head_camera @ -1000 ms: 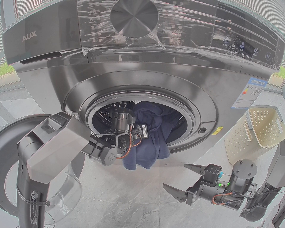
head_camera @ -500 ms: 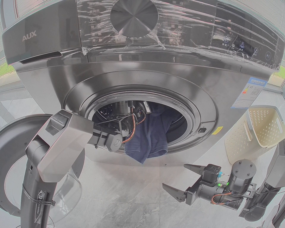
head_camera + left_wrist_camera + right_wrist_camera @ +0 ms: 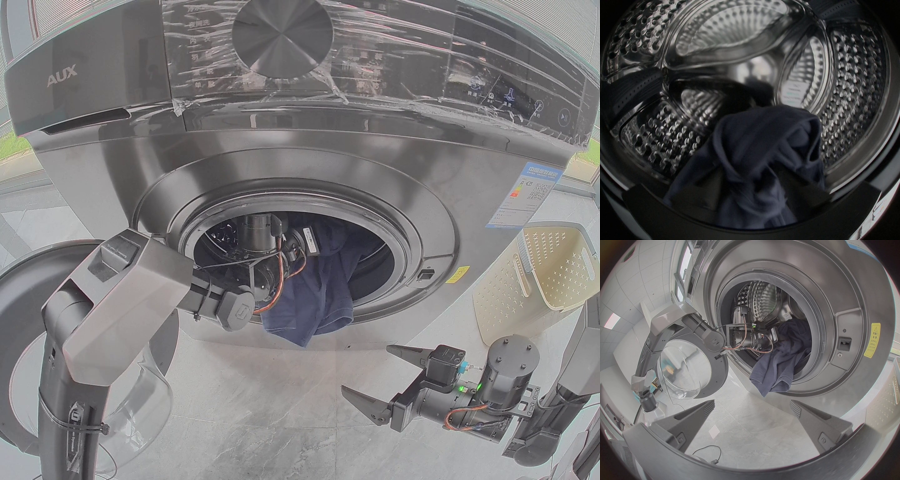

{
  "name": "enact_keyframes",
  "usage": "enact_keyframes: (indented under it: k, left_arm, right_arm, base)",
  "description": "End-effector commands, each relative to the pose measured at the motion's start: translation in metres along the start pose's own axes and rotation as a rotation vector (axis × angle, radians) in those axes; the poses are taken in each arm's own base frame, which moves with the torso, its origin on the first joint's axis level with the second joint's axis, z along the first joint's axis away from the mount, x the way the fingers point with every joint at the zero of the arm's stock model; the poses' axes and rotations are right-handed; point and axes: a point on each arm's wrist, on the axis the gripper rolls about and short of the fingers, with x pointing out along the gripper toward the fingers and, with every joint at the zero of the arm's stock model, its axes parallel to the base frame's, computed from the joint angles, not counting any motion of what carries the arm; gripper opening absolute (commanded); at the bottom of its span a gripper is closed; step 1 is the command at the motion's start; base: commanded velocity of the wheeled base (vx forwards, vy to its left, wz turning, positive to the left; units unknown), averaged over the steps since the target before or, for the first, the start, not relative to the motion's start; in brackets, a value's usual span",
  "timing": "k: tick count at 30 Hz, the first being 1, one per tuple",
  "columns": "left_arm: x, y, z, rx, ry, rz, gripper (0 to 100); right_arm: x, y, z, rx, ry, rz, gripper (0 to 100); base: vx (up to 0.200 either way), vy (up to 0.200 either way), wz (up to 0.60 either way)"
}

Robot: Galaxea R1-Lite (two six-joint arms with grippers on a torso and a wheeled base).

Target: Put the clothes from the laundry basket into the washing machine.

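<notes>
Grey floor tiles (image 3: 269, 406) front the washing machine (image 3: 375, 175). My left claw (image 3: 750, 175), grip impossible to tell, is inside with the navy garment (image 3: 319, 294). Its hem hangs outside, so I'd push deeper. My right claw (image 3: 366, 369) hovers, fingers apart.

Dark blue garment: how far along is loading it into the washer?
Done: the round glass door is open, and the dark blue cloth garment is partly inside the steel drum, at the left gripper. In hand: its lower end hangs out over the opening's rim. Left: getting that end inside. The cream perforated laundry basket shows no clothes; the right gripper hangs open, empty.
</notes>
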Motion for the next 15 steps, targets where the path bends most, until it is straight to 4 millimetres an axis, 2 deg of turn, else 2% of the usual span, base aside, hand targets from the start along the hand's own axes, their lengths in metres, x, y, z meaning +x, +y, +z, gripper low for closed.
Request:
enact_keyframes:
  k: [1,7,15]
  left_arm:
    - [-0.033,-0.007,0.005,0.028,0.089,-0.002,100]
    - [-0.047,-0.007,-0.017,0.074,0.172,-0.012,100]
    - [-0.041,0.002,-0.042,0.113,0.227,0.006,100]
  right_arm:
    - [0.0,0.0,-0.001,0.0,0.002,0.001,100]
    - [0.0,0.0,-0.001,0.0,0.004,0.0,100]
    - [0.0,0.0,-0.001,0.0,0.004,0.0,100]
  base:
    - [0.0,0.0,0.0]
    - [0.0,0.0,0.0]
    - [0.0,0.0,0.0]
